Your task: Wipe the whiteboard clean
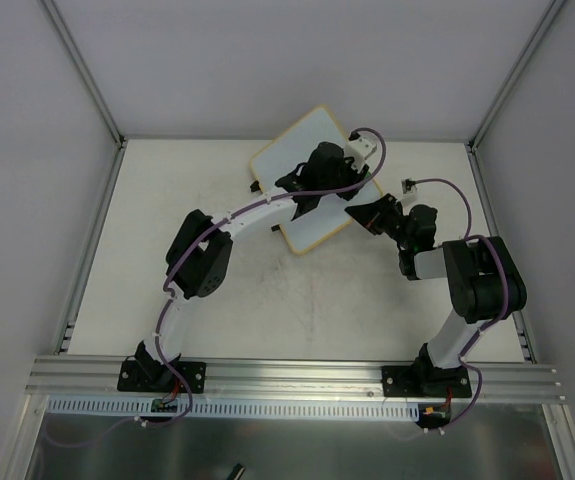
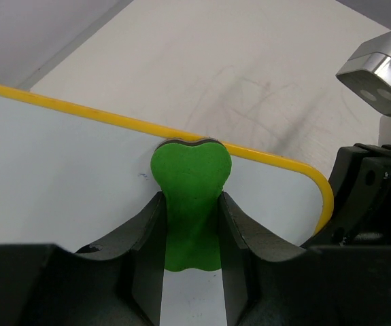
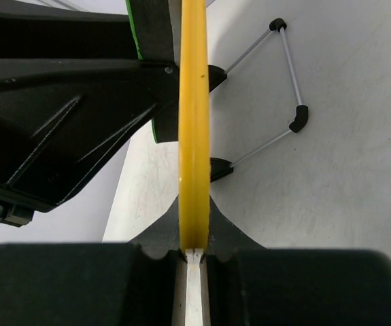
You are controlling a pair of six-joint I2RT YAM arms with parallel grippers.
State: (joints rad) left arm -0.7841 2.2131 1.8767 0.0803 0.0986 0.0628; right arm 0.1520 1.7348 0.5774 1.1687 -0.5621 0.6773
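Note:
The whiteboard [image 1: 302, 148], white with a yellow frame, stands tilted off the table at the back middle. My left gripper [image 1: 323, 175] is over its face, shut on a green eraser [image 2: 190, 193]. The eraser presses flat on the white surface [image 2: 59, 170] just below the yellow frame [image 2: 270, 158]. A tiny dark speck [image 2: 143, 175] lies left of the eraser. My right gripper [image 1: 369, 214] is shut on the board's right edge. In the right wrist view the yellow frame [image 3: 194, 136] runs edge-on into that gripper [image 3: 194, 227].
A wire stand with black end caps [image 3: 287, 81] sticks out behind the board. The pale table [image 1: 267, 300] is scuffed. Aluminium posts [image 1: 82, 65] and grey walls enclose it, and a rail [image 1: 297, 375] carries both arm bases at the near edge.

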